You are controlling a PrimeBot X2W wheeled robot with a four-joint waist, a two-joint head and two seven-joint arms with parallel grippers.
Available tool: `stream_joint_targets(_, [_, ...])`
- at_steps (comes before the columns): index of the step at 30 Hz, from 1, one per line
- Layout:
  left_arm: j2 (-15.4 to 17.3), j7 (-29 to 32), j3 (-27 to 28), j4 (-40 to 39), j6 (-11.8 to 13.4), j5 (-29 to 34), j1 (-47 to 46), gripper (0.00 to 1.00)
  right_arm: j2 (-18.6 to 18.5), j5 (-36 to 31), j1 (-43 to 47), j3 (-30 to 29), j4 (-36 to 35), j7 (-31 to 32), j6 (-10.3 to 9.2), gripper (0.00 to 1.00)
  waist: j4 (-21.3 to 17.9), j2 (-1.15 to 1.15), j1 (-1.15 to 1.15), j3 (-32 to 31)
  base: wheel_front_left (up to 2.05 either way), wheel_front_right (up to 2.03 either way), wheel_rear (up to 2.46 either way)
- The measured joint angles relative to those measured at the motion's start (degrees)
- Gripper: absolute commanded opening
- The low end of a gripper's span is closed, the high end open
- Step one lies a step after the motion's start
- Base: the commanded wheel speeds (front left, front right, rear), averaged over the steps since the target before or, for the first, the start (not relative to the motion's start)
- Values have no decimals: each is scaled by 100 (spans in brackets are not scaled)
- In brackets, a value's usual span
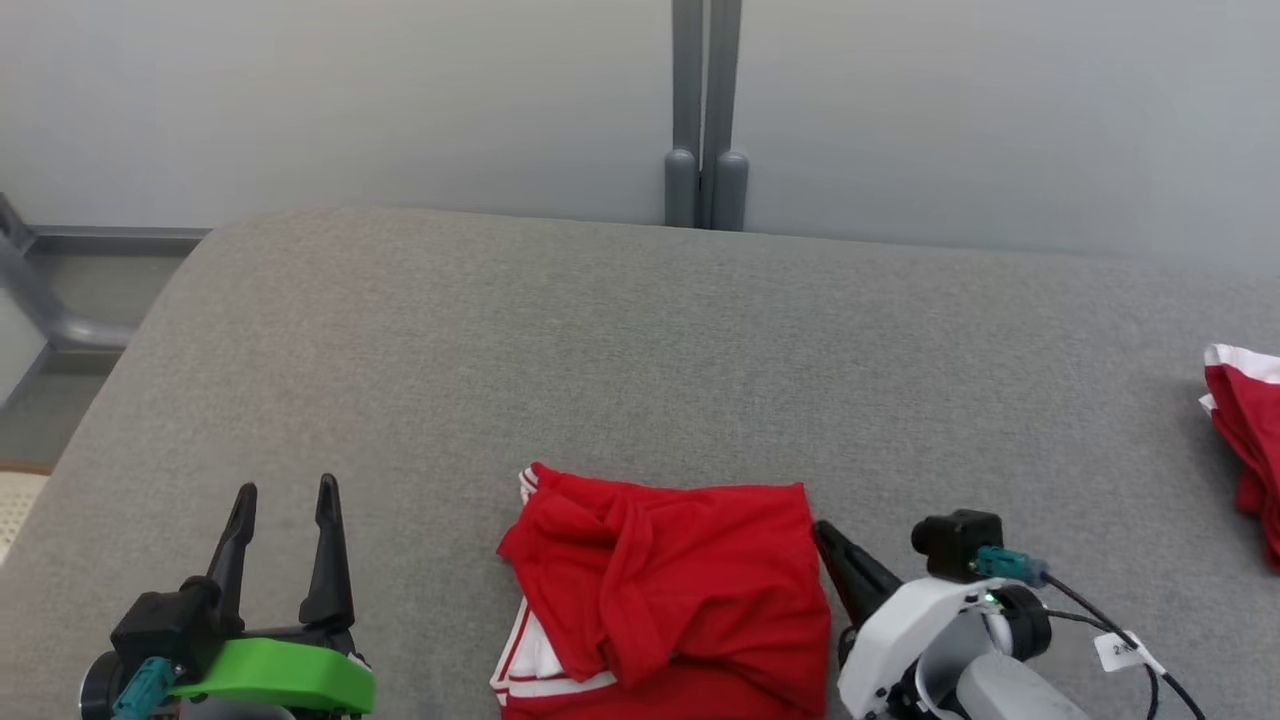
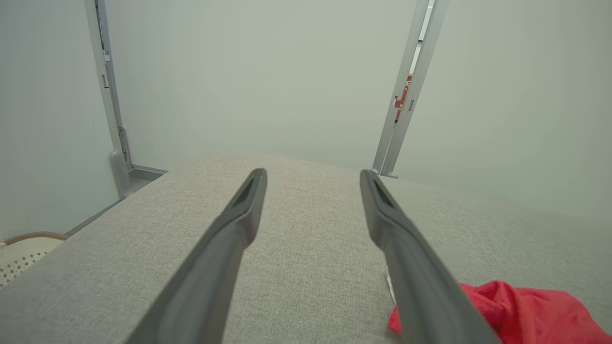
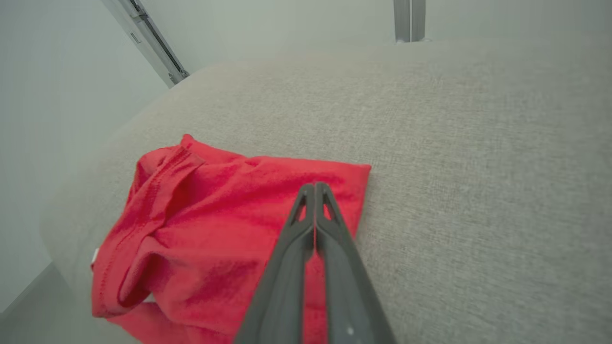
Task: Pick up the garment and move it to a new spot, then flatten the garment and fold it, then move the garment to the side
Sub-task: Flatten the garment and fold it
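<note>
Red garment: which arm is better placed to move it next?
Right: the right end effector is shut, tips at the right edge of the garment; the left end effector stands open, apart from it.

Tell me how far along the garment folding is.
Done, apparently: the red white-trimmed cloth garment lies folded, slightly rumpled, on the grey fabric surface. Under way: the right hand is shut at its right edge; whether it pinches cloth is unclear. The left hand is open, apart from it. Left: moving the garment aside.
</note>
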Motion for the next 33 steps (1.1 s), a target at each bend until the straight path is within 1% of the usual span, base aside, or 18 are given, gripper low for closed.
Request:
stream_joint_targets(8, [64, 10, -87, 60, -12, 7, -69, 100, 213, 762, -739, 1002, 1161, 109, 0, 0, 644, 0, 0, -24, 0, 0, 0])
stream_joint_targets(14, [85, 35, -165, 82, -31, 4, -112, 100, 322, 1306, -1162, 1723, 1653, 286, 0, 0, 1067, 0, 0, 36, 0, 0, 0])
stream_joint_targets(19, [88, 35, -179, 87, -32, -27, -157, 100, 403, 1627, -1536, 2275, 1637, 38, 0, 0, 1270, 0, 0, 188, 0, 0, 0])
stream_joint_targets(22, [81, 35, -188, 98, -32, -29, -199, 100, 447, 1811, -1749, 2580, 1600, -56, 0, 0, 1305, 0, 0, 308, 0, 0, 0])
stream_joint_targets(30, [22, 27, -315, 213, -62, -45, -443, 100, 487, 2232, -2307, 3419, 1696, -68, 0, 0, 1325, 0, 0, 625, 0, 0, 0])
stream_joint_targets(33, [12, 26, -344, 276, -90, -45, -548, 100, 491, 2460, -2504, 3795, 1594, -69, 0, 0, 1341, 0, 0, 752, 0, 0, 0])
